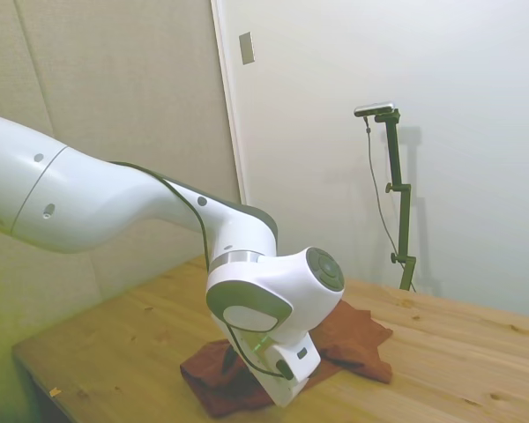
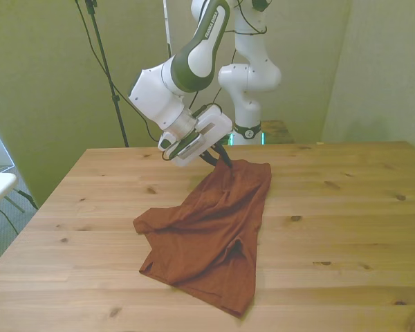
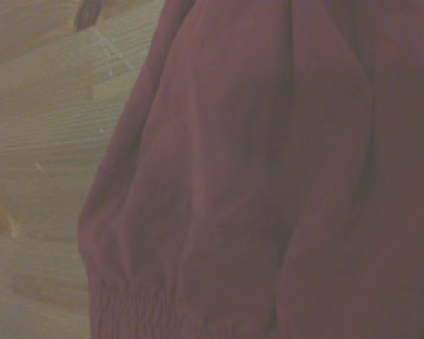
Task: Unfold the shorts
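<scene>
- The rust-brown soft fabric shorts (image 2: 211, 232) lie on the pale wooden worktop (image 2: 346, 207), spread roughly across its middle. One long edge runs from the far corner near the robot's base down toward the near edge in the front view.
- The garment is only partly opened. The part on the front view's right lies fairly flat as a long panel. The part on the front view's left is bunched into a raised, creased lobe, with a fold line crossing the cloth and a dark slit showing near the lower middle.
- The black-fingered end effector (image 2: 223, 158) on the white arm sits at the shorts' far corner, its tips right at the cloth edge. The corner looks slightly lifted there, which suggests a pinch on the fabric. The fingers are closed on it.
- In the side view the arm's white wrist housing (image 1: 273, 308) covers most of the shorts (image 1: 357, 339), so the contact itself stays hidden.
- The wrist view shows gathered fabric with an elastic-looking hem (image 3: 148, 304) lying over bare wood (image 3: 49, 141), still wrinkled.
- My judgement: the task is underway but unfinished. The folded lobe beside the flat panel still needs drawing out and flattening, probably by pulling the far corner away from the bunched side.
</scene>
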Available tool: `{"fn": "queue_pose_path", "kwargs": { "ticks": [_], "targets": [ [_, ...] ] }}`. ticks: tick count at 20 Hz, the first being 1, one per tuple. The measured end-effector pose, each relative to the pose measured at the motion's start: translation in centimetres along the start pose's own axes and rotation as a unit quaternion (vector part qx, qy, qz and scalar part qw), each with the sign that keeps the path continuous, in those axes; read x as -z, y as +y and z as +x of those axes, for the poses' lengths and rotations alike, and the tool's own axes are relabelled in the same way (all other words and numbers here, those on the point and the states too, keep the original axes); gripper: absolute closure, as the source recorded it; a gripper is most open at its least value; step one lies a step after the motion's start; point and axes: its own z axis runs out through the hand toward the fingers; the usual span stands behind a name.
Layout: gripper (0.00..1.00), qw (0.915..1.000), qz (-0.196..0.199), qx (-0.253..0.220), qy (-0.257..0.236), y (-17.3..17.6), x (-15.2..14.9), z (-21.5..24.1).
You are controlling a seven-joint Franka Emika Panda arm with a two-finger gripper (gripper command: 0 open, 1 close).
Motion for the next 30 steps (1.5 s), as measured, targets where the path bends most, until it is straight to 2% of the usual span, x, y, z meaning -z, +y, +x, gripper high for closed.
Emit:
{"fn": "queue_pose_path", "kwargs": {
  "ticks": [11, 23, 26, 28, 30],
  "targets": [
    [1.00, 0.9995, -0.010, -0.008, 0.029, 3.8, 3.7, -0.4],
    [1.00, 0.9981, 0.010, -0.020, 0.057, 6.0, 9.5, -0.2],
    [1.00, 0.9984, 0.004, -0.002, 0.057, 4.1, 9.3, -0.8],
    [1.00, 0.9977, -0.016, 0.016, 0.064, 1.4, 9.3, -2.2],
    [1.00, 0.9945, -0.044, 0.027, 0.092, -1.3, 8.9, -4.3]
  ]
}}
